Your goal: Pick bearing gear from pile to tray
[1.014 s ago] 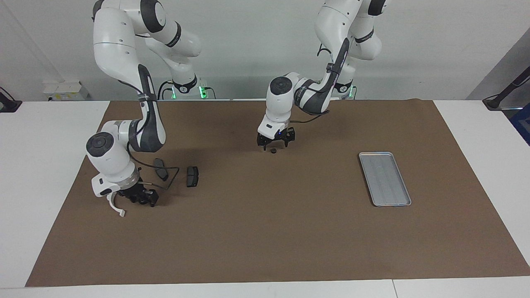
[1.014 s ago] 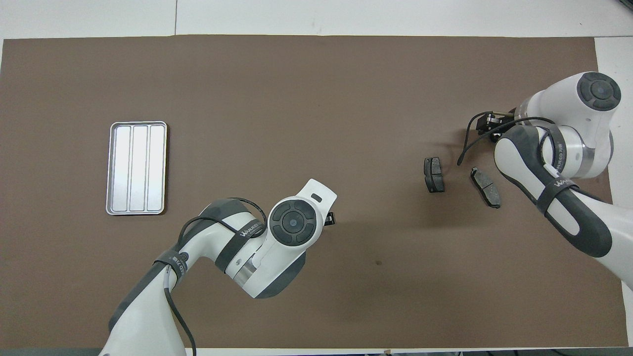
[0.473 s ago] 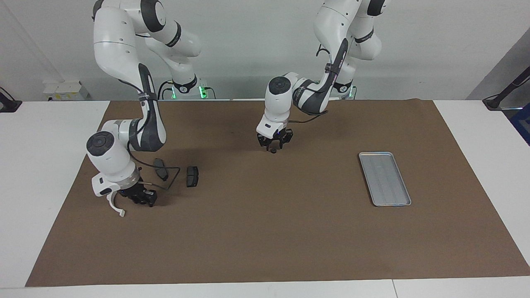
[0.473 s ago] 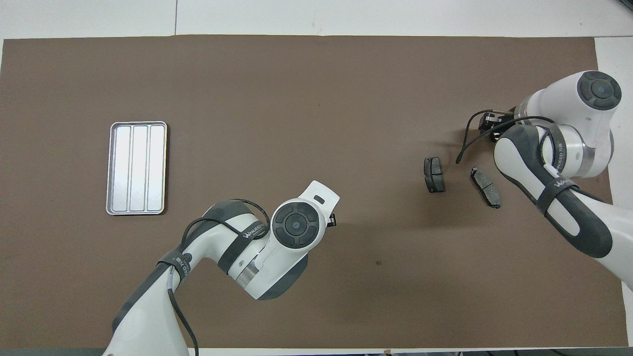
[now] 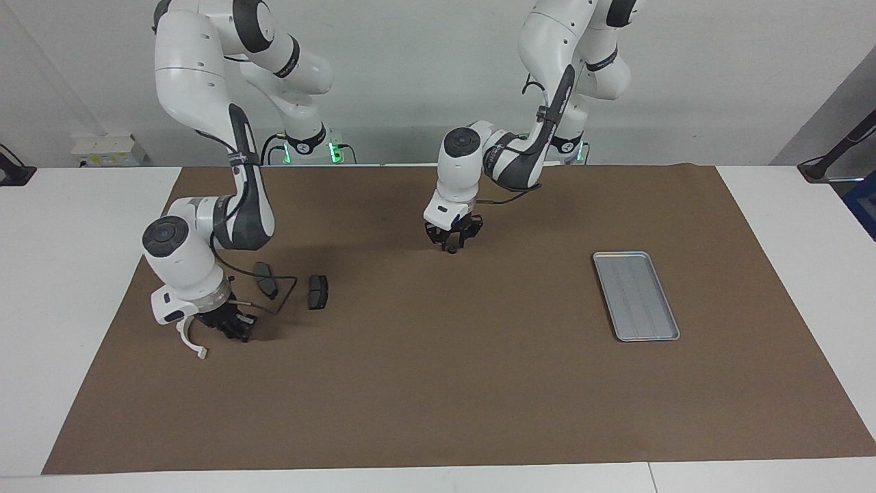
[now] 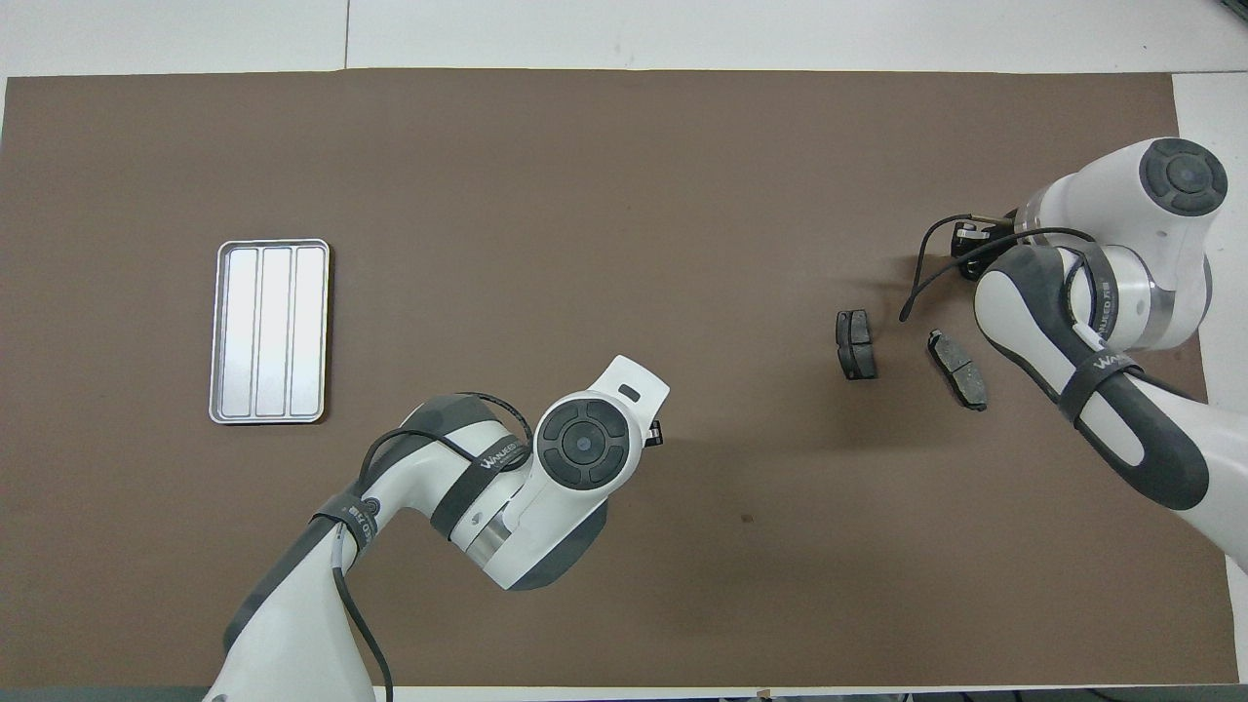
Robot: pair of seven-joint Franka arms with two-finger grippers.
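Brown matting (image 5: 445, 383) is covering the worktop, the tray (image 5: 636, 296) is lying toward the left arm's end, two brake pads (image 5: 317, 292) are sitting near the right hand (image 5: 236, 329), whose opening I cannot tell, and the left hand (image 5: 452, 241) is closing around a tiny black round piece (image 5: 452, 249) mid-worktop.

My left pincer (image 5: 452, 241) sits low at about 12 o'clock on the brown mat (image 5: 438, 383), closing on a small black round piece (image 5: 452, 250). My right pincer (image 5: 236, 327) is down at 9 o'clock beside a white curved bracket (image 5: 191, 342). Two dark brake pads (image 5: 265, 279) (image 5: 317, 292) lie just beside it. The metal tray (image 5: 636, 294) rests at 3 o'clock, well apart.
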